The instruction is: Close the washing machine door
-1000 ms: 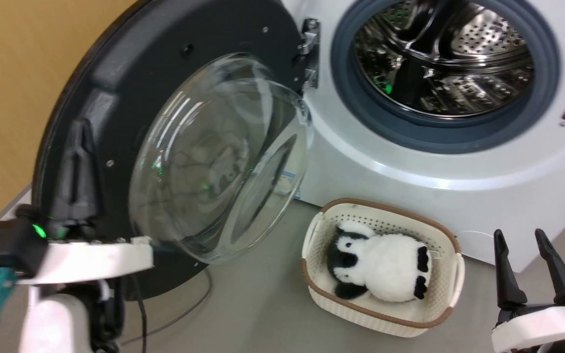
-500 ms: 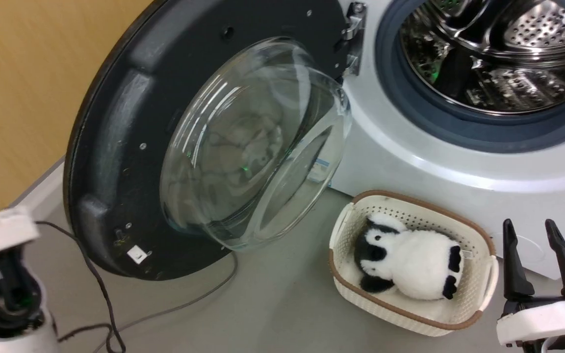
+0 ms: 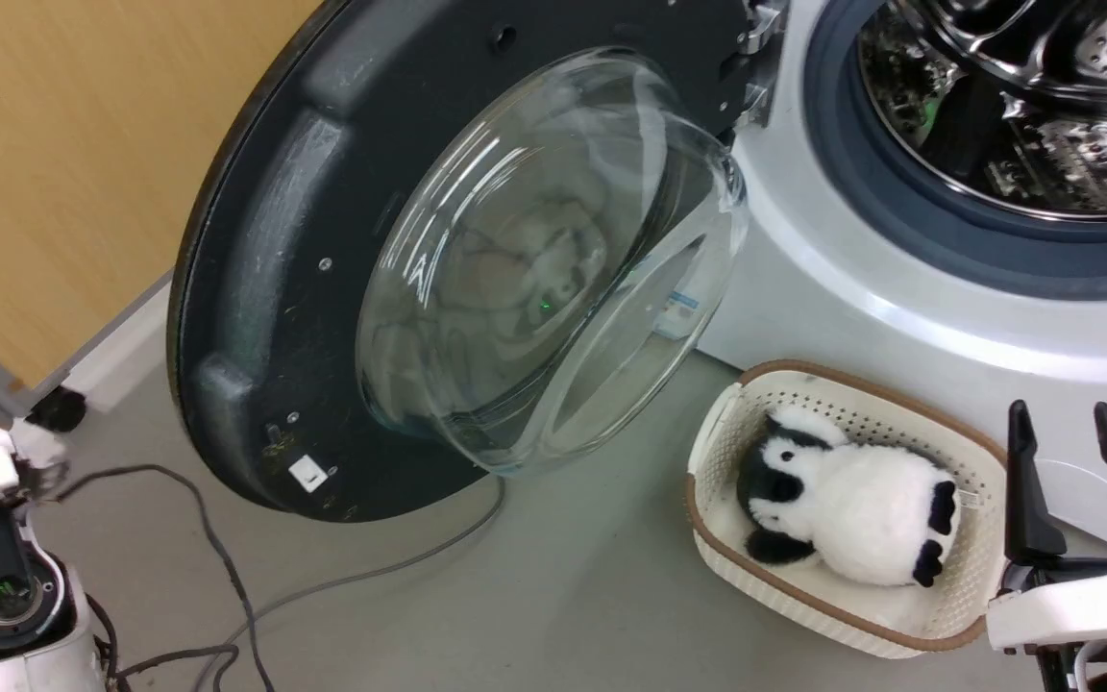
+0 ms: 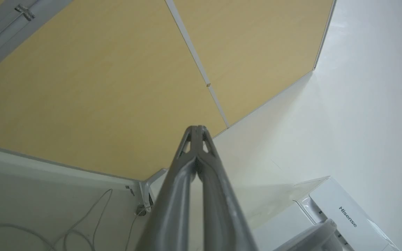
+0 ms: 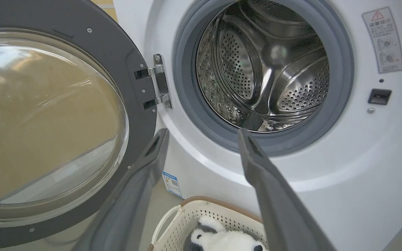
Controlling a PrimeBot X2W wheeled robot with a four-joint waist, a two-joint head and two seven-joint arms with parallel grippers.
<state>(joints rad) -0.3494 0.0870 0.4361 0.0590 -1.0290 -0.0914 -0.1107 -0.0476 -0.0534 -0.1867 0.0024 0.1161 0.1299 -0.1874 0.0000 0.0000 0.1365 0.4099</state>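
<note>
The left gripper [image 4: 196, 129] had its fingers pressed together on nothing, aimed at a yellow wall [image 4: 82, 87]. A grey cable [image 3: 390, 569] trailed over the floor [image 3: 563, 605]. The washing machine door [image 3: 265, 250] stood swung wide open on its hinge [image 5: 159, 85], left of the washing machine [image 3: 851, 288], its glass window [image 3: 544, 259] bulging outward. Right of the door, a cream basket [image 3: 707, 461] on the floor held a black-and-white plush toy [image 3: 861, 509]. The right gripper [image 3: 1061, 413] hung beside the basket, fingers spread wide, empty.
</note>
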